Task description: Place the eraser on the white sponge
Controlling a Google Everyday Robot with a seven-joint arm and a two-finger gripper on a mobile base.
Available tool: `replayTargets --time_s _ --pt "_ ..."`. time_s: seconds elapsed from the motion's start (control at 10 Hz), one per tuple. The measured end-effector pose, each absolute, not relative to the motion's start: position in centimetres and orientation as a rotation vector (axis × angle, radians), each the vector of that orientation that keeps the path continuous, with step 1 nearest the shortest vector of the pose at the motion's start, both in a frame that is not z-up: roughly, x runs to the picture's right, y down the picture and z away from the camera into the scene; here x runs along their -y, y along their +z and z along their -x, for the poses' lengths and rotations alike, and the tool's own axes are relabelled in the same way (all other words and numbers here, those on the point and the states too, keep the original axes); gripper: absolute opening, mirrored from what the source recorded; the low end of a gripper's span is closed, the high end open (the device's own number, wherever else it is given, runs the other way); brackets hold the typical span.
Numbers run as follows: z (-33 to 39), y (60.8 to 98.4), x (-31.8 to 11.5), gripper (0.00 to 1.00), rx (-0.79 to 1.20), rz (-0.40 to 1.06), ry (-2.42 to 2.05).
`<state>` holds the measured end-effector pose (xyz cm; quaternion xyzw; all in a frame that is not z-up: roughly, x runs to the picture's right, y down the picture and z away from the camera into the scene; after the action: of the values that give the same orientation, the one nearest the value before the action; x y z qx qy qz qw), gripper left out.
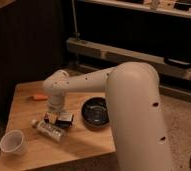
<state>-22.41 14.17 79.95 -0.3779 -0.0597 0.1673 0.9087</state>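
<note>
My gripper (57,113) is a little above the table top, just under the white wrist, near the middle of the wooden table (79,140). It is shut. The eraser (65,119), a small flat black bar, lies right at the gripper's tip. Whether it is held I cannot tell. A pale patch shows at the bar's left end. It may be part of the bar or the white sponge, and no white sponge stands out apart from it. The arm's wrist hides the spot directly beneath it.
A black bowl (95,111) sits just right of the gripper. A white labelled bottle (49,129) lies on its side in front of it. A white cup (14,142) stands at the front left corner. An orange pen (38,97) lies at the back left.
</note>
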Motion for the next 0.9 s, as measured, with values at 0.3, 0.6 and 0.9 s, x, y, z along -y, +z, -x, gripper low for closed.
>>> replayTargets --time_s 0.3,0.6,0.9 --pt "22.3 80.6 -14.4 0.00 0.094 0.773 0.371" --pt "22.2 81.3 -14.6 0.04 0.078 0.774 0.398" --pt "22.0 81.7 -14.7 0.32 0.082 0.783 0.413"
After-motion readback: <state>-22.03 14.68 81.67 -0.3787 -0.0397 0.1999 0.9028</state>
